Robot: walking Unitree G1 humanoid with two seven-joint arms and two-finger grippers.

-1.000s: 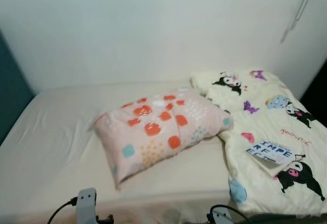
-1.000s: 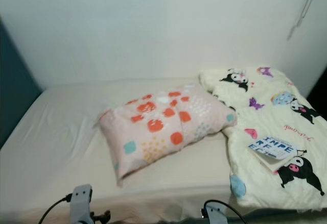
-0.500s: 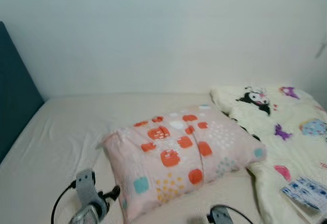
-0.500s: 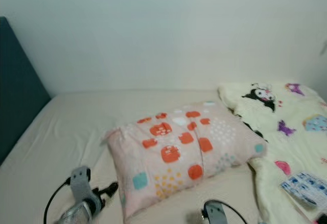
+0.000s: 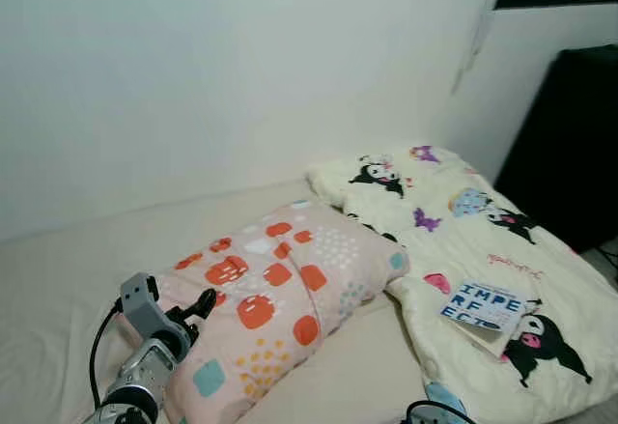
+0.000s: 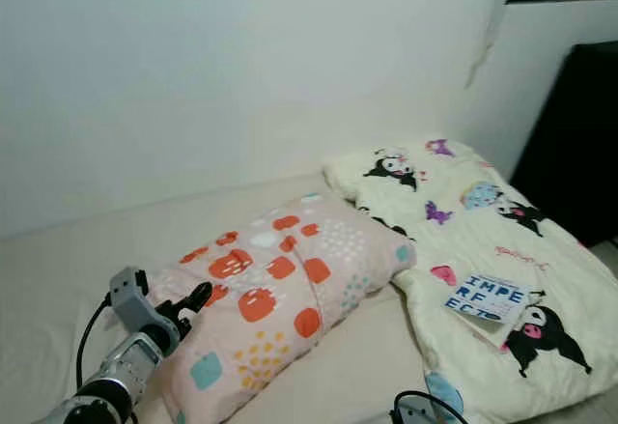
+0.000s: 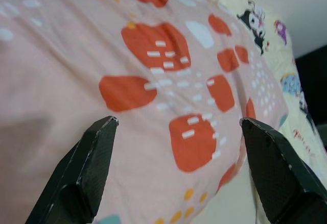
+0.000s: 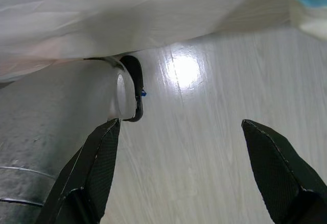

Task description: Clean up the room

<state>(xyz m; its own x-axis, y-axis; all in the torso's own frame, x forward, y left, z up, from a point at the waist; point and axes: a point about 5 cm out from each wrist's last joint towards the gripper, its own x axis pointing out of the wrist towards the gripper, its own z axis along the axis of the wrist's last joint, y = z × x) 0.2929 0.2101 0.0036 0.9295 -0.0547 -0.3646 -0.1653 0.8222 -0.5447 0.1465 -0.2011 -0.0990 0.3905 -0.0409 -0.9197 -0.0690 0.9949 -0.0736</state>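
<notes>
- The left pincer (image 6: 188,305), fingers spread apart, hovers at the pillow's (image 6: 290,289) left end, clamped on nothing.
- A shallow pinch there could slip off the loose cover.
- Left of the pillow, the bed (image 6: 58,269) offers open sheet for moving.
- Right of the pillow, a book (image 6: 486,297) lies on the cartoon blanket (image 6: 463,221); dragging might snag it.
- The right pincer (image 8: 179,178) hangs open over the floor (image 8: 204,132).

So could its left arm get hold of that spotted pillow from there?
Probably yes. The left gripper hangs open right at the pillow edge, nothing between them.
</notes>
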